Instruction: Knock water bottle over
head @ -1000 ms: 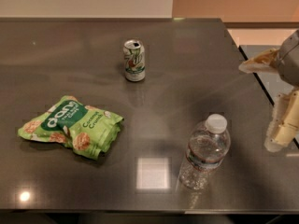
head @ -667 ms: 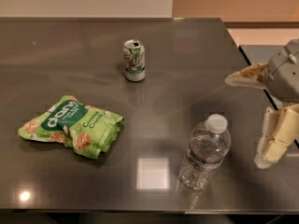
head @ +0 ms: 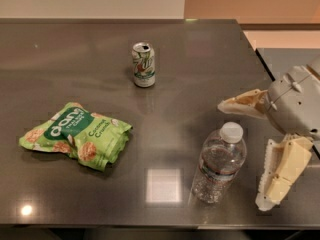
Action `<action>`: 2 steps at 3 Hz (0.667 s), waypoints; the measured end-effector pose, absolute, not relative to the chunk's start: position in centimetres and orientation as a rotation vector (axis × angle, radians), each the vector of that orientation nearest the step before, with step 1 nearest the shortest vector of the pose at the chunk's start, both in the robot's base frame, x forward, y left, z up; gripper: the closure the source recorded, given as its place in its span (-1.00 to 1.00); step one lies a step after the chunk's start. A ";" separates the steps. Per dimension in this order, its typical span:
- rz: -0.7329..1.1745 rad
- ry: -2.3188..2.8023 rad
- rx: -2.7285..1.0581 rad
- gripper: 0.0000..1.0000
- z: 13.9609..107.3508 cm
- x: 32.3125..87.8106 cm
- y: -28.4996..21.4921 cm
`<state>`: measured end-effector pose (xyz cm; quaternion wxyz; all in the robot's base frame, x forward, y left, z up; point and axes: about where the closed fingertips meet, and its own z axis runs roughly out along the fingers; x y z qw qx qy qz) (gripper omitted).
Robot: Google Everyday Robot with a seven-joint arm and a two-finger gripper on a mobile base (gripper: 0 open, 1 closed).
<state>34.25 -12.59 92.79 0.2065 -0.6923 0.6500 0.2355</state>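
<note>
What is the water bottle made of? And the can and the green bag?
The water bottle looks like clear, ribbed plastic: you see through it, and its cap is white. The can seems to be metal with a printed coat; its rim is silvery. The green bag looks like crinkly glossy plastic film. The gripper, right of the bottle with jaws open, looks like matte cream plastic.

Free gap between water bottle (head: 218, 165) and pincer (head: 240, 155) at right
</note>
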 end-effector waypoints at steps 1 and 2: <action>0.758 1.762 -1.896 -1.00 93.1 33.5 -11.3; 0.817 1.727 -1.866 -0.65 93.3 33.5 -10.4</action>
